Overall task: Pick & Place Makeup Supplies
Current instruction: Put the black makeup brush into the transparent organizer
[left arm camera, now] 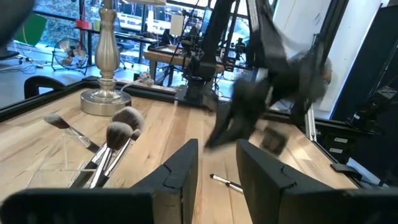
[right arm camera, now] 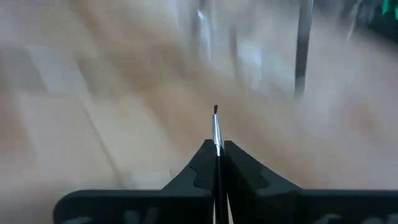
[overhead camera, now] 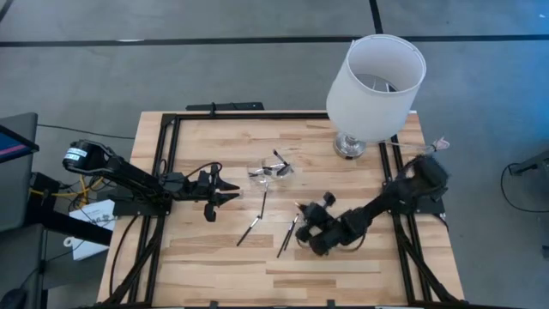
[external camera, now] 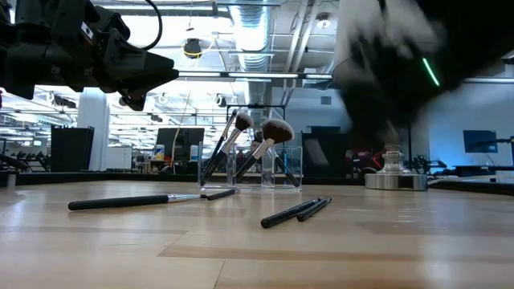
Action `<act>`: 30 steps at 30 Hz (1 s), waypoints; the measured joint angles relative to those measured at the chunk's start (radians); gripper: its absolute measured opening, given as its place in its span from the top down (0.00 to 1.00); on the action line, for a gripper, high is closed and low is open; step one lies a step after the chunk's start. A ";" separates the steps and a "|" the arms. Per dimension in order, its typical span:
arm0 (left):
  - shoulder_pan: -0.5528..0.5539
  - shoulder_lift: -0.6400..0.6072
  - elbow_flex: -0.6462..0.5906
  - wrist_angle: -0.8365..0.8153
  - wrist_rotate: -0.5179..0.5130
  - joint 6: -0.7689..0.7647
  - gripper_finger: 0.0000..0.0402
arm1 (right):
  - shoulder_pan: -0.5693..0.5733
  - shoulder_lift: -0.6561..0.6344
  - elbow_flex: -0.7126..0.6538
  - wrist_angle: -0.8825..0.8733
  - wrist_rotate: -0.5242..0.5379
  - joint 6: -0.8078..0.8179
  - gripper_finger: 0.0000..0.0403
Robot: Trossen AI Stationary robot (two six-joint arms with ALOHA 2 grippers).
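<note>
Our right end effector (right arm camera: 216, 152) pinches a thin silver-and-black makeup brush (right arm camera: 216, 134) lengthwise; the clear acrylic holder (overhead camera: 273, 169) lies toward eleven o'clock.

Your overhead picture is evenly lit and sharp, with soft shadows only under the white lamp shade (overhead camera: 376, 87) and the arms. From table height you look into bright ceiling lights and windows, so the left gripper (external camera: 132, 74) reads as a dark silhouette, while the right gripper (external camera: 385, 80) is a heavy motion smear. Your right wrist picture is blurred throughout; only the thin brush (right arm camera: 217, 140) clamped between its fingers is crisp. Beyond the left fingers (left arm camera: 180, 171), the other arm is streaked.
</note>
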 joint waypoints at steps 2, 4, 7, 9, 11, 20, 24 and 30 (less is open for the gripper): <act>0.000 0.000 0.000 0.001 0.000 0.000 0.74 | -0.031 -0.084 0.013 0.014 0.072 -0.094 0.97; 0.000 0.000 0.000 0.005 0.000 0.001 0.74 | -0.072 -0.133 0.012 0.034 0.108 -0.188 0.98; 0.000 0.000 0.000 0.008 0.000 0.003 0.74 | -0.137 -0.210 0.018 0.180 0.140 -0.375 0.99; 0.000 0.000 0.000 0.009 0.000 0.003 0.74 | -0.177 -0.216 0.018 0.311 0.131 -0.535 0.99; 0.000 0.000 0.000 0.008 0.000 0.003 0.74 | -0.213 -0.196 0.014 0.470 0.078 -0.686 0.99; 0.000 0.000 0.003 0.039 0.000 0.026 0.74 | -0.383 -0.033 -0.024 1.201 -0.499 -1.022 0.99; 0.000 0.000 0.024 0.052 0.000 0.026 0.74 | -0.454 0.090 -0.058 1.383 -0.603 -0.969 0.98; 0.038 0.000 0.058 0.061 -0.040 0.069 0.74 | -0.529 0.263 -0.042 1.604 -0.859 -0.847 0.99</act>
